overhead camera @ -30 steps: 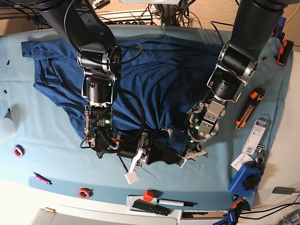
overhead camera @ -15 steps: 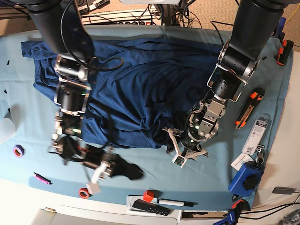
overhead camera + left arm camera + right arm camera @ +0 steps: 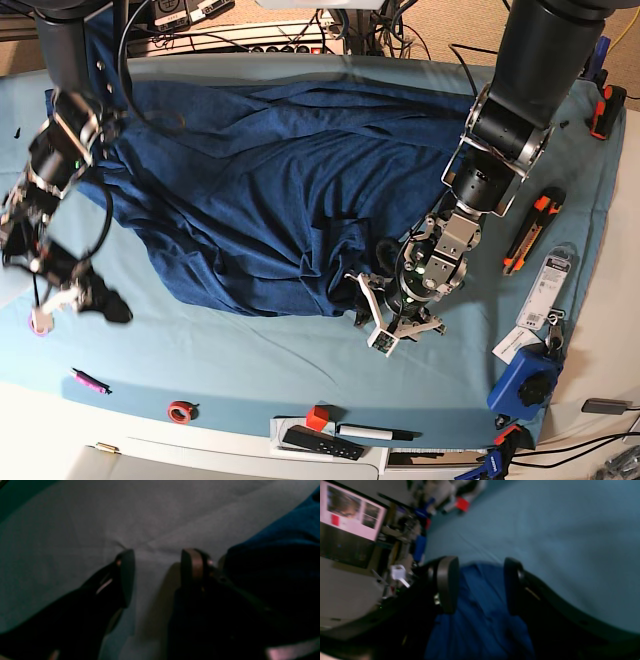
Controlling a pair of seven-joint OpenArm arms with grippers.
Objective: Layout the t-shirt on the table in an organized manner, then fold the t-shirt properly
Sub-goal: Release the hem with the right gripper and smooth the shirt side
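0 folds are made so far: the t-shirt [image 3: 290, 190] lies rumpled across the table [image 3: 250, 350], toward 11 o'clock. Left gripper [image 3: 385, 325] rests jaws apart, empty, beside its hem; right gripper [image 3: 75, 295] at 9 o'clock is spread, empty. Flattening and all folding remain.

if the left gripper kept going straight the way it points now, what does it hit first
Most likely the bare table: the left gripper is open and aimed at the cloth just past the t-shirt hem, which lies beside one finger. Depth is unclear, so it may already be nearly touching.
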